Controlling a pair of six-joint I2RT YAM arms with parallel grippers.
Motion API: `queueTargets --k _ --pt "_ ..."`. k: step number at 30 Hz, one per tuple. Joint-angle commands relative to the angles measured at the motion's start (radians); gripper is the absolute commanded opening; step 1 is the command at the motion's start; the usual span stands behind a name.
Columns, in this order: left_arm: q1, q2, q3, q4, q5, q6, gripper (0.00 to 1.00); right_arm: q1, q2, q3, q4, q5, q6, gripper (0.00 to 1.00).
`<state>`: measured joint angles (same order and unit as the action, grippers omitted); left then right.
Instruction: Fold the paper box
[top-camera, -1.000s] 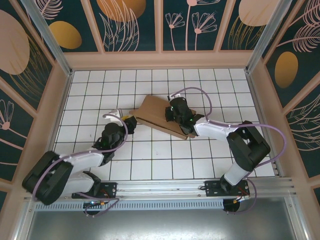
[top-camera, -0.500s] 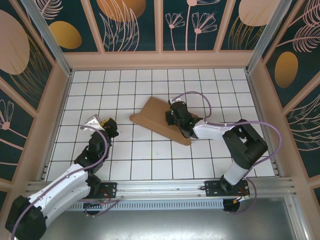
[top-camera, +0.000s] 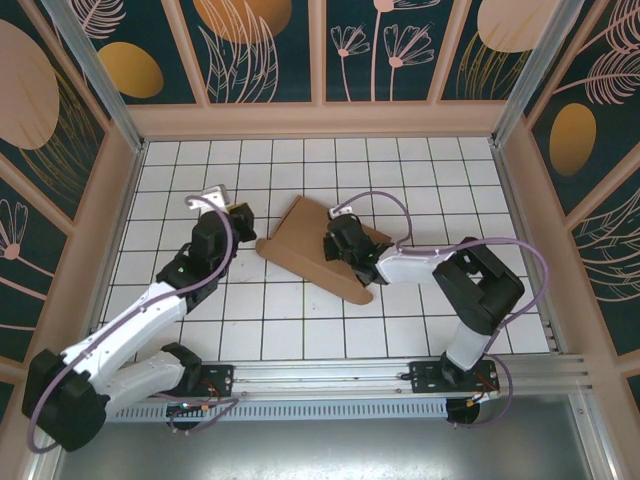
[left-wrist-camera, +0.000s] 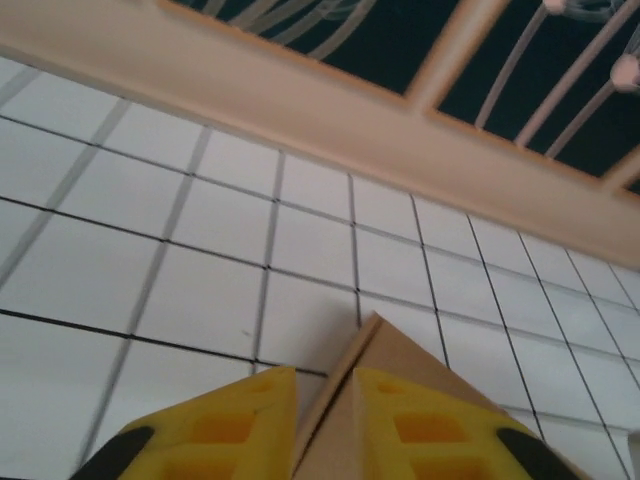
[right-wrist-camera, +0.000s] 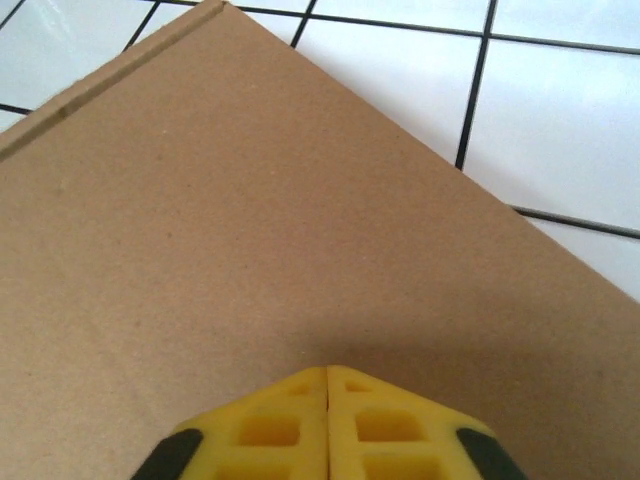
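Two arms meet at one sheet of brown card. At the left, the left gripper (left-wrist-camera: 322, 378) hangs high over the table (top-camera: 290, 330), just beside the left corner of the paper box (top-camera: 302, 240). Its yellow fingers (left-wrist-camera: 215, 430) are drawn close with a slim gap, and a cardboard edge runs up through that gap. The wrist view is blurred and cropped low, so I cannot tell whether they nip that edge or merely sit in front of it.

The paper box lies about the middle of the table, a little toward the far edge, askew to the table's grid.

On its right half sits the right gripper (right-wrist-camera: 328, 372), fingers pressed together with nothing between them, tips down on the flat panel as if pinning it.

The card looks light and stiff, probably smooth enough to skate across the glossy table if shoved. It should bend cleanly only along scored lines such as the crease (right-wrist-camera: 110, 75) beside one edge. A free edge or corner seems the best place to pinch, with the other claw holding the panel down.

From above come the whole outline and both arms' reach. The wrist views add the finger spacing and the crease, too fine to make out from overhead
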<state>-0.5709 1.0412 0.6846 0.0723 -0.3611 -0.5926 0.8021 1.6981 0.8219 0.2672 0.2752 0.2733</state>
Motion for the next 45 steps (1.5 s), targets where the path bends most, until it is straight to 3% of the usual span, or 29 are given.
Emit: queueTargets --k 1,3,9,12,17,21,26,30,32,35,39,45 --pt "-0.003 0.105 0.033 0.041 0.225 0.03 0.08 -0.016 -0.1 -0.068 -0.041 -0.071 -0.011 0.0" --pt "-0.002 0.191 0.053 0.059 0.317 0.016 0.0 -0.042 -0.178 -0.078 -0.019 -0.145 -0.006 0.0" --pt "-0.003 0.341 0.028 0.19 0.479 -0.073 0.0 -0.119 -0.221 0.007 -0.141 -0.289 -0.005 0.0" --pt "-0.004 0.392 0.023 0.198 0.5 -0.092 0.0 -0.122 -0.203 0.01 -0.181 -0.244 -0.012 0.0" --pt "-0.003 0.481 0.011 0.208 0.519 -0.134 0.0 -0.127 -0.151 -0.022 -0.205 -0.282 0.019 0.0" --pt "-0.003 0.528 0.004 0.195 0.488 -0.159 0.0 -0.124 -0.063 -0.014 -0.264 -0.282 0.034 0.0" --pt "0.003 0.566 0.027 0.149 0.446 -0.178 0.0 -0.117 -0.065 -0.015 -0.29 -0.267 0.058 0.02" --pt "0.051 0.628 0.027 0.197 0.541 -0.196 0.02 -0.112 -0.052 0.012 -0.306 -0.451 0.047 0.1" --pt "0.1 0.662 0.034 0.213 0.599 -0.225 0.02 -0.107 -0.066 0.031 -0.322 -0.455 0.05 0.14" --pt "0.132 0.572 0.008 0.249 0.603 -0.239 0.06 -0.117 -0.119 0.043 -0.328 -0.403 0.059 0.26" --pt "0.132 0.326 -0.019 0.218 0.564 -0.195 0.21 -0.129 -0.177 0.064 -0.348 -0.376 0.048 0.49" --pt "0.131 0.115 -0.13 0.223 0.588 -0.267 0.4 -0.189 -0.124 0.121 -0.412 -0.208 0.035 0.66"
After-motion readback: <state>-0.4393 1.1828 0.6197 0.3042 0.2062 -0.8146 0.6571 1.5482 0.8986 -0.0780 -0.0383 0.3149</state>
